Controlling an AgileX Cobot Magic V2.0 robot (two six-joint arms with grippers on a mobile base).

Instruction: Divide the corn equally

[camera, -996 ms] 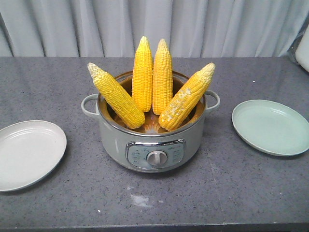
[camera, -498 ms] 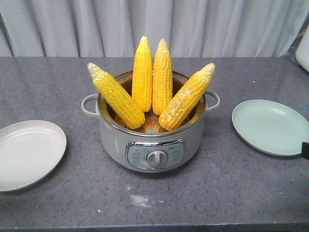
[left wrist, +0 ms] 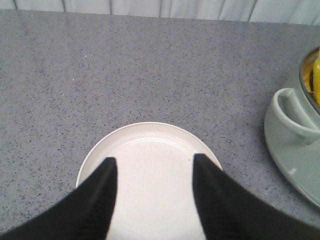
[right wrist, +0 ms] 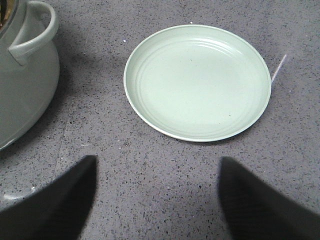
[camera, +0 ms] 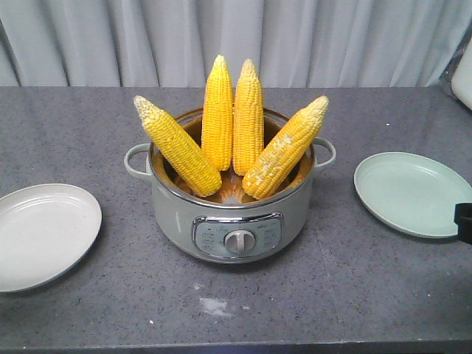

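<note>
Four corn cobs [camera: 248, 118] in pot [camera: 228, 221] | left jaws apart — over white plate [left wrist: 150, 137] | right jaws apart — near green plate [right wrist: 197, 82]

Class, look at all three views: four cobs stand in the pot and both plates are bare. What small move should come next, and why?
Probably move the open right claw toward the rightmost corn cob, which leans out of the pot on that side. All four cobs stand in the pot, and the green plate near that claw lies bare.
</note>
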